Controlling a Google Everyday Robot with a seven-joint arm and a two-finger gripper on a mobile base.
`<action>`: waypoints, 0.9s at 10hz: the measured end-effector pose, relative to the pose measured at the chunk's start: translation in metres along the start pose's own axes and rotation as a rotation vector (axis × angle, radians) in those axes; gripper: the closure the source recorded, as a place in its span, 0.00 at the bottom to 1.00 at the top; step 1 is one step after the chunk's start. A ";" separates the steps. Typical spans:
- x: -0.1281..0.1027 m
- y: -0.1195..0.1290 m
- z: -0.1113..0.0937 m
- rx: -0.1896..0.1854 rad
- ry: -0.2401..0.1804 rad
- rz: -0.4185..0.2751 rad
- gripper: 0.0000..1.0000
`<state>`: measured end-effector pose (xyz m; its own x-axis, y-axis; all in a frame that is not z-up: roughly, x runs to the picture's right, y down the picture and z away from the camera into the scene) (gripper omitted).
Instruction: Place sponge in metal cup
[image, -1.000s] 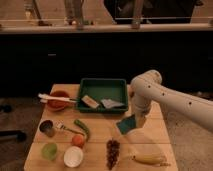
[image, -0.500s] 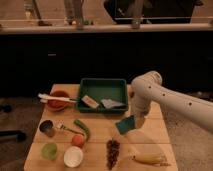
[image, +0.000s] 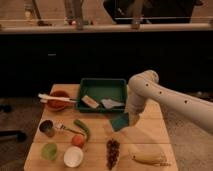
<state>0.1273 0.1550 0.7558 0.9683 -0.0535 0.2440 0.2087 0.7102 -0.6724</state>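
Pinching sponge (image: 120, 121), gripper (image: 128, 118) over table (image: 150, 136) ctr.

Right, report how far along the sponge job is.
Done: the gripper is shut on the sponge, which looks lifted off the table near its middle, just in front of the green tray.
In hand: carrying the sponge.
Left: bring it across to the metal cup at the table's left side and release it inside; the cup has no sponge in it yet.
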 end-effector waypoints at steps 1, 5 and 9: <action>-0.010 -0.008 0.002 0.002 -0.009 -0.015 1.00; -0.051 -0.033 0.010 0.002 -0.035 -0.076 1.00; -0.091 -0.054 0.017 -0.006 -0.050 -0.145 1.00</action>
<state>0.0251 0.1331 0.7819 0.9200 -0.1198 0.3732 0.3465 0.6937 -0.6315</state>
